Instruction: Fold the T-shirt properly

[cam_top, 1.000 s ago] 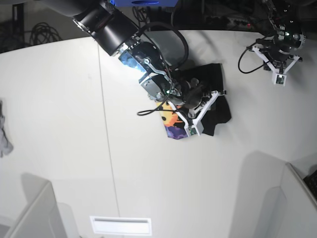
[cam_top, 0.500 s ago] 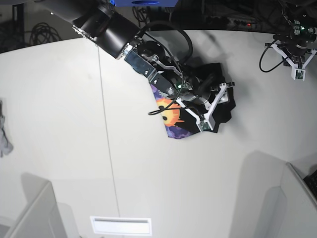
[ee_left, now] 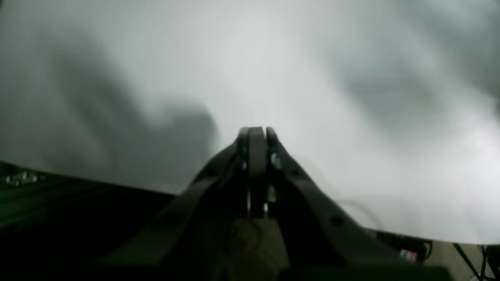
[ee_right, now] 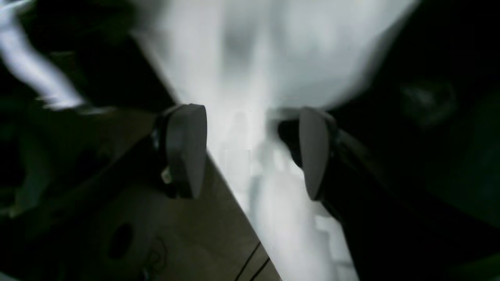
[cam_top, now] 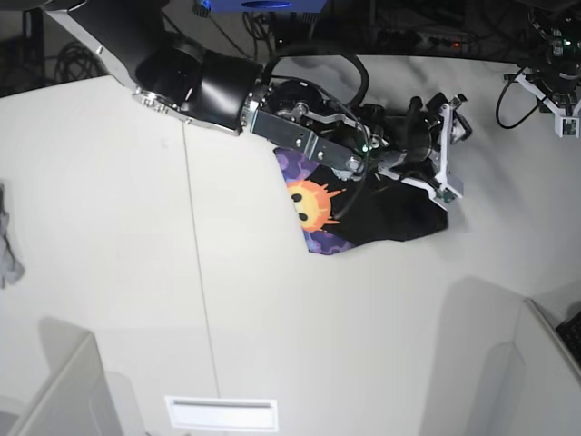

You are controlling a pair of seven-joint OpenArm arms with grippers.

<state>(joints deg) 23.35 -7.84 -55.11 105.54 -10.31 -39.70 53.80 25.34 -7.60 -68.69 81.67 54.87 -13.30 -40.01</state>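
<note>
T-shirt (cam_top: 377, 213): black, lying mostly flat and partly folded on the white table (cam_top: 109, 227), sun-face print on purple exposed along its edge toward the table's middle.

Right gripper (cam_top: 444, 145): pads (ee_right: 186, 150) stand wide apart with nothing between them; the wrist view shows only blurred pale surface in the gap. It sits at the T-shirt's far edge, over or just beside the cloth; contact cannot be told.

Left gripper (cam_top: 563, 98): fingers (ee_left: 256, 156) pressed together, holding nothing, well apart from the T-shirt near the table's far corner.

Small grey cloth (cam_top: 7, 245): at the table's opposite edge, well apart from the T-shirt.

Step in hand, as a judgement: between grasps, the cloth let go. The T-shirt looks partly folded already.

Next move calls for: finding a clean hem or corner on the T-shirt, closing on it, and bringing the idle arm in so the folding can go on.
</note>
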